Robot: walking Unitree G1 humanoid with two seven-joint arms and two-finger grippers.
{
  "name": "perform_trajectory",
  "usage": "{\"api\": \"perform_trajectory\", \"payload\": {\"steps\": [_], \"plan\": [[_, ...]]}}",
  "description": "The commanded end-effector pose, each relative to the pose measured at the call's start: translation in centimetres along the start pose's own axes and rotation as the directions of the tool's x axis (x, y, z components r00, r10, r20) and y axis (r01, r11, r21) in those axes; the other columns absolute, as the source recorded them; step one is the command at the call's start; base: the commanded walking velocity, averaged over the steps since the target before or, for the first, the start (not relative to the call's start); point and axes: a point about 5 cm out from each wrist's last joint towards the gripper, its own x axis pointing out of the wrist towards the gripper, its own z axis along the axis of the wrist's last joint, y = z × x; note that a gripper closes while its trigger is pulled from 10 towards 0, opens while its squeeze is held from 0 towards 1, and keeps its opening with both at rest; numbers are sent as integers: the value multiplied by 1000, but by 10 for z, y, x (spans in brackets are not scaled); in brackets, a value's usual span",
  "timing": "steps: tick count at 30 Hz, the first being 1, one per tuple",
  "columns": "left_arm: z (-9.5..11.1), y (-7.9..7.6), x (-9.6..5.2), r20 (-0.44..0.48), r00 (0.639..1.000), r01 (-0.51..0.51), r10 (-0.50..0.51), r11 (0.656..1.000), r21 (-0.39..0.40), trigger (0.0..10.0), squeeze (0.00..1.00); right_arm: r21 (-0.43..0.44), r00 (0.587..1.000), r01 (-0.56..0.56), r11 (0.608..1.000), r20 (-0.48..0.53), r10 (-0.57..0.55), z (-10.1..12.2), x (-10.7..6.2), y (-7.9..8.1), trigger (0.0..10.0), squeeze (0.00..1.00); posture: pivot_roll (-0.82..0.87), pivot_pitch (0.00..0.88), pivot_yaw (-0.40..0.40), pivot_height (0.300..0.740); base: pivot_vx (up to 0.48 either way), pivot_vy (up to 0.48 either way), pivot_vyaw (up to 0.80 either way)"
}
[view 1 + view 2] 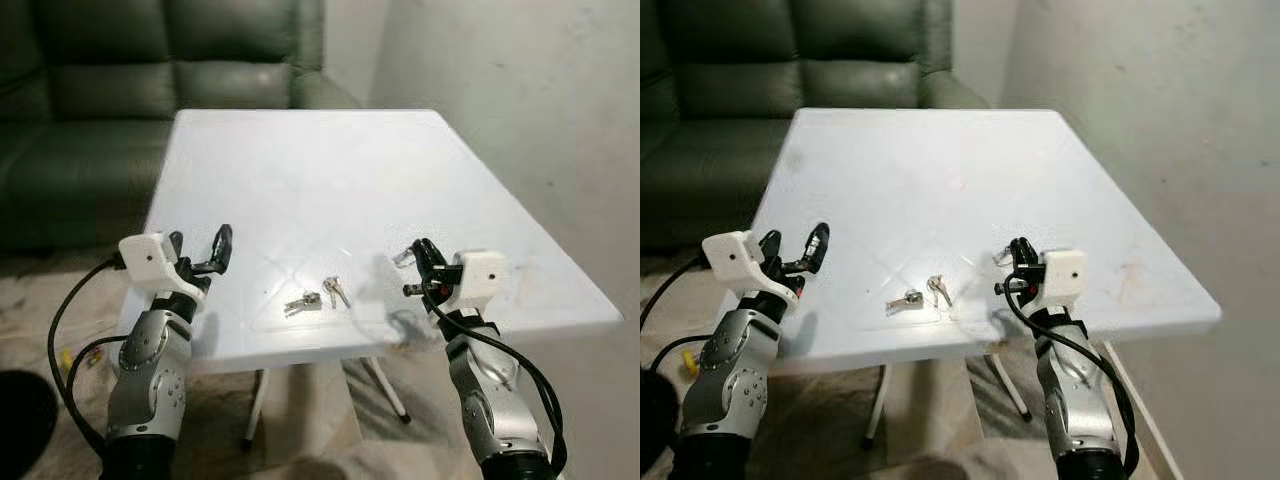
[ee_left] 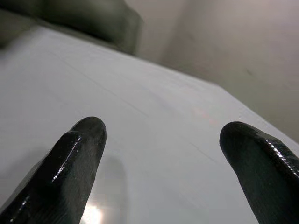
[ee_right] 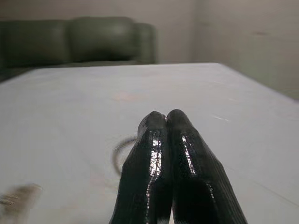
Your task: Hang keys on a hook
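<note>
- Your left gripper (image 1: 203,252) stands wide apart, lower left; your right gripper (image 1: 416,258) is pressed together, a metal ring (image 1: 403,256) at its tips.
- Your keys (image 1: 318,296) lie low centre on the white table (image 1: 320,180), between both grippers.

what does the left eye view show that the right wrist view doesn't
Left eye view's own: the left gripper, jaws open, over the table's near left edge, and the table legs.

Right wrist view's own: a close look along the right gripper, jaws pressed shut, seemingly pinching a metal ring.

Shared: the white table, the green sofa, the ring at the right gripper's tips, and the loose keys near the front edge, which are a blur in the wrist view.
</note>
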Motion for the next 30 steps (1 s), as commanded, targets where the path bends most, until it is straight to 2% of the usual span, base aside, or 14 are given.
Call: {"api": "perform_trajectory", "payload": {"steps": [1, 24, 30], "plan": [[-2, -8, 5, -17, 1000, 15, -15, 1000, 4, 10000, 0, -21, 999, 32, 999, -7, -32, 1, -3, -11, 10000, 0, 6, 0, -51, 715, 0, 0, -788], [-2, -10, 5, -27, 1000, 7, -7, 1000, 27, 10000, 0, -21, 1000, 24, 999, -14, -24, 1, -5, -9, 10000, 0, 7, 0, -58, 715, 0, 0, -785], [-1, -10, 4, -18, 1000, 17, -16, 997, 73, 10000, 0, -25, 1000, 23, 999, -17, -24, 1, -5, -10, 10000, 0, 8, 0, -60, 715, 0, 0, -783]]}}
